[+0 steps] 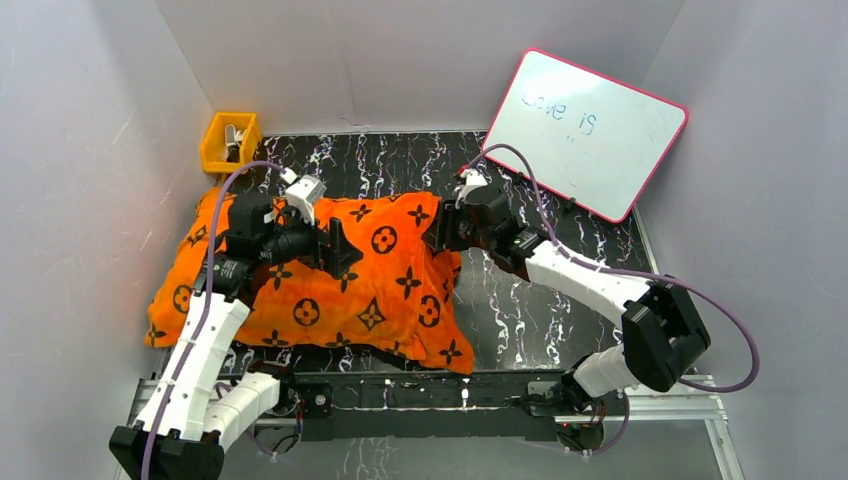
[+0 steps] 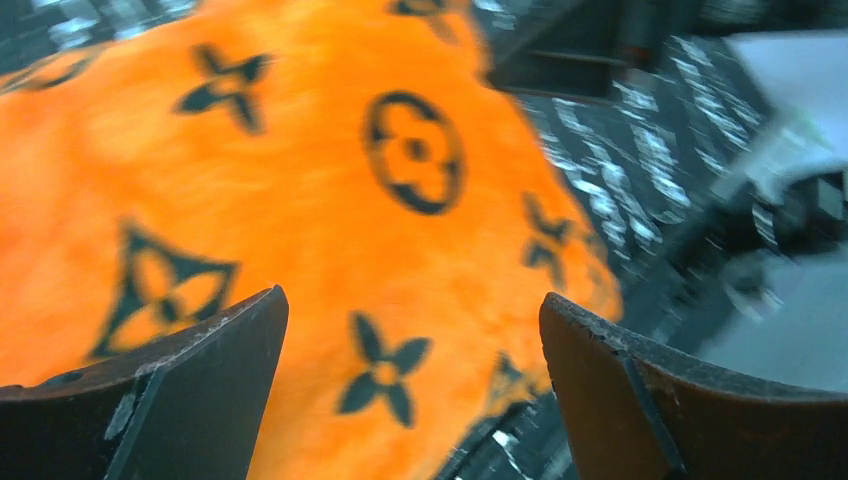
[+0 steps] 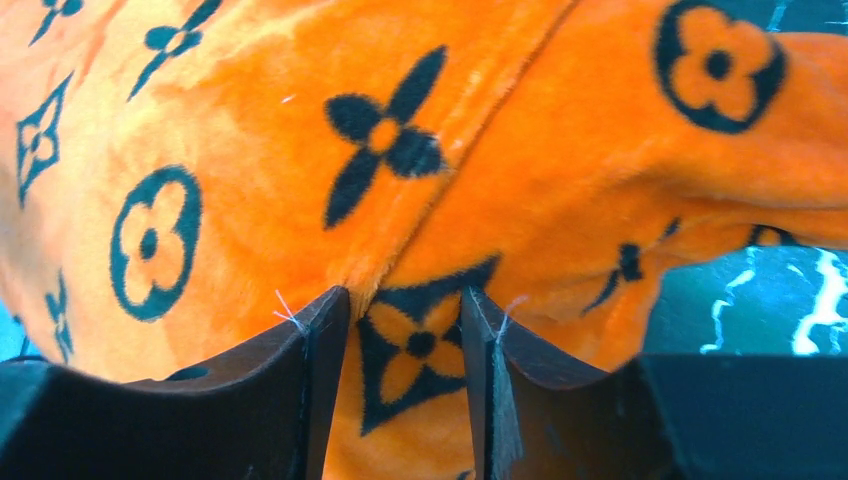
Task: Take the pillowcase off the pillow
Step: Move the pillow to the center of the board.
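1. Table (image 1: 530,310): black top with white veining, enclosed by pale panels (image 1: 90,150) on 3 sides.

2. Pillowcase (image 1: 380,295): bright orange fleece printed with black flower, diamond and monogram motifs. Lying plump on the left and middle of the table, near edge just beside the mounting rail (image 1: 450,385). Slack and creased at its right end.

3. Pillow: hidden inside the pillowcase in all 3 views.

4. Whiteboard (image 1: 590,130): pink-framed, leaning tilted in the far right corner, with faint writing on its face (not fully legible). Set apart from the pillowcase.

5. Bin (image 1: 228,142): yellow, in the far left corner, just beyond the far left corner of the pillowcase. Small contents, not identifiable.

6. Left gripper (image 2: 415,310): poised over the middle of the pillowcase, pointing right. Fingers (image 2: 200,390) spread wide, holding nothing, with only fabric visible below the gap. Clear of the fabric.

7. Right gripper (image 3: 405,300): positioned at the far right corner of the pillowcase. Fingers (image 3: 290,390) about half open, pinching a ridge of orange fabric, with 1 diamond motif in the gap beside a seam.
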Tool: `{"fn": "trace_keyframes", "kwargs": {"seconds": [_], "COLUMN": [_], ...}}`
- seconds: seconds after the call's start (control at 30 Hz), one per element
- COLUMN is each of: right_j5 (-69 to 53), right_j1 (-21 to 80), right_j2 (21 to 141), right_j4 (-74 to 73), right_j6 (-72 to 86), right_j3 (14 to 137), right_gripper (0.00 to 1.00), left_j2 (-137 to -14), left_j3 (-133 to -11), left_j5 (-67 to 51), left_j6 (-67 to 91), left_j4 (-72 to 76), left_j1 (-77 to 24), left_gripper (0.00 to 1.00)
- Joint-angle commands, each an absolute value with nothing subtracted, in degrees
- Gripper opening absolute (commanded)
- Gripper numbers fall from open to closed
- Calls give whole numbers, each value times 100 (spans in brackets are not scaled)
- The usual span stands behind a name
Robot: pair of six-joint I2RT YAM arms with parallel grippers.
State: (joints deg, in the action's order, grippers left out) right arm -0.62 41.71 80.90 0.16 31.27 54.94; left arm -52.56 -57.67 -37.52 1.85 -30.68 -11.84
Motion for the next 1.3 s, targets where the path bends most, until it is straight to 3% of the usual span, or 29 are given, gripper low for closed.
{"fn": "trace_keyframes", "kwargs": {"seconds": [0.0, 0.23, 0.27, 0.37, 0.4, 0.43, 0.53, 0.57, 0.73, 0.83, 1.0, 1.2, 1.27], "right_j5": [-685, -961, -1007, -1076, -1062, -1024, -833, -706, 66, 880, 1564, 912, 706], "right_j1": [4334, 4413, 4414, 4412, 4412, 4412, 4414, 4416, 4375, 4144, 3985, 4008, 4008], "right_j2": [8306, 8530, 8548, 8509, 8463, 8390, 8104, 7945, 7195, 6237, 4859, 4413, 4431], "right_j4": [631, 840, 848, 862, 849, 844, 865, 809, 312, 37, -596, -518, -485], "right_j6": [3397, 3541, 3542, 3546, 3555, 3559, 3449, 3384, 2984, 2839, 2964, 3326, 3375], "right_j3": [5567, 5741, 5759, 5738, 5708, 5660, 5419, 5330, 4956, 4485, 3720, 3184, 3074], "right_gripper": [52, 57, 53, 14, 4, 0, 0, 0, 0, 0, 0, 0, 0], "left_j2": [-4937, -5068, -5112, -5254, -5314, -5389, -5764, -5930, -6640, -7196, -8882, -8848, -8793], "left_j3": [-5306, -4799, -4732, -4537, -4465, -4424, -4468, -4557, -5108, -5639, -6911, -6525, -6409], "left_j5": [-714, 315, 300, 208, 149, 27, -575, -759, -1212, -605, -1286, -1252, -1737], "left_j6": [758, 1227, 1275, 1372, 1410, 1423, 1376, 1373, 1547, 1431, 449, -1173, -1577], "left_j4": [-2645, -2798, -2747, -2465, -2358, -2236, -1838, -1768, -1363, -1170, -633, 50, 220], "left_j1": [-1178, -1178, -1183, -1186, -1186, -1187, -1191, -1195, -1557, -2536, -4304, -4242, -3924], "left_gripper": [95, 95, 94, 88, 79, 62, 8, 0, 0, 0, 0, 0, 0]}}
